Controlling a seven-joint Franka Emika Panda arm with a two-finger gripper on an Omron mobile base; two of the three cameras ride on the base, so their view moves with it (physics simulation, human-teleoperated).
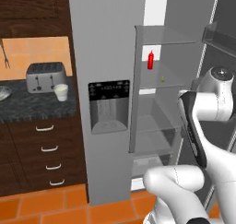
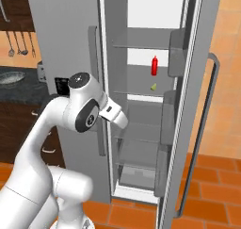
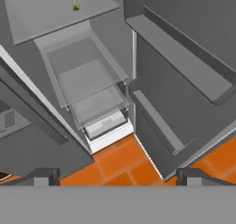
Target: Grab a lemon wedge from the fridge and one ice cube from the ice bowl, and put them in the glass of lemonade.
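The fridge stands with its right door swung open. On a middle glass shelf lies the lemon wedge, a tiny yellow-green piece just below a slim red bottle. In the hand view the lemon wedge sits far up on the shelf, well away from my gripper. The gripper is open, with nothing between its fingertips, and looks down at the lower drawers. The glass of lemonade stands on the dark counter in front of the toaster. The ice bowl rests at the counter's far left.
A silver toaster stands behind the glass. The open door with its shelf bins hangs to the right of the fridge's inside. Clear drawers fill the lower fridge. Drawer fronts sit under the counter, above the orange tile floor.
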